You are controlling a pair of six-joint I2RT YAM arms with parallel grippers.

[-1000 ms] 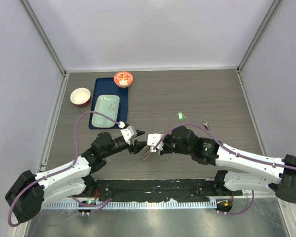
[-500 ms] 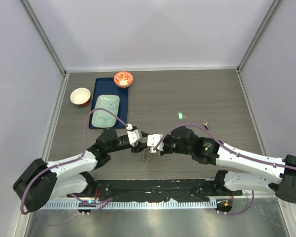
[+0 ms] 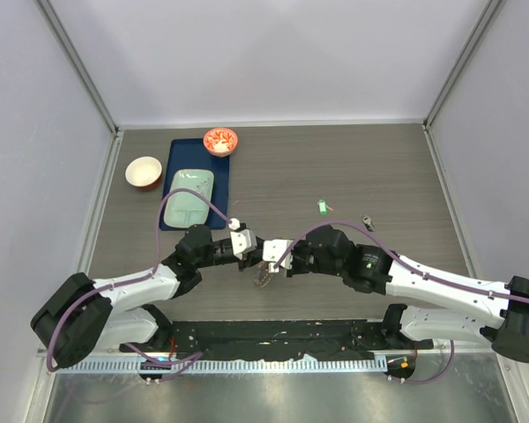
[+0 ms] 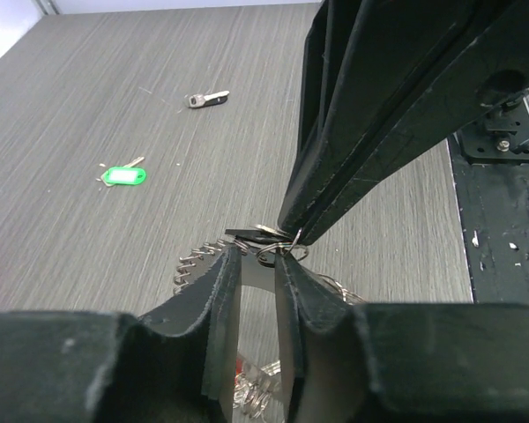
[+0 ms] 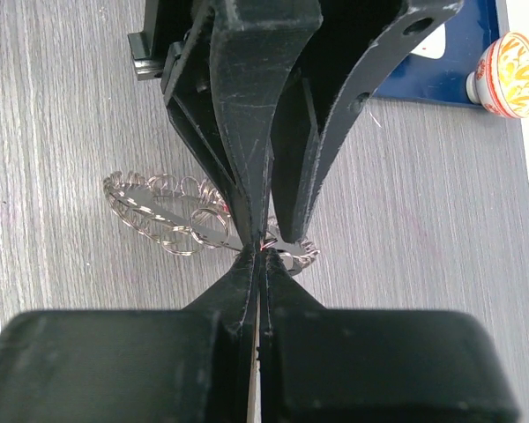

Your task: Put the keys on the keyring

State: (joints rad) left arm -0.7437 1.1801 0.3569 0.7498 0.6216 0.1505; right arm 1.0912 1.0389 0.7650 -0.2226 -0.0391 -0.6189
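Two robot arms reach low over a grey wood-grain counter [image 3: 379, 167] and bend inward, so their wrists meet nose to nose near the middle, close to the near edge. The left arm comes from the left and the right arm from the right, both elbows bowed away from the bases.

Between them hangs the keyring [image 5: 159, 211], a thin silvery plate edged with small wire loops and held well above the counter. The right claw [image 5: 260, 251] has its fingers pressed together on the ring's rim. The left claw [image 4: 257, 257] faces it at the same spot, its fingers a narrow gap apart with the rim between them. The right claw is gripping it, but the left is not yet.

Two keys lie loose and flat on the counter, well away to the right. One is a green-headed key [image 4: 123, 175], and a dark-headed key [image 4: 207, 99] lies farther off.

The ring looks light, stiff and slick, and it would likely swing or twist if held at only one point. The looped rim seems the best place to grip it, with a second hold close beside the first to steady it. The keys are tiny and sit flush on the counter, so the thicker plastic head looks like the safest part to pinch.
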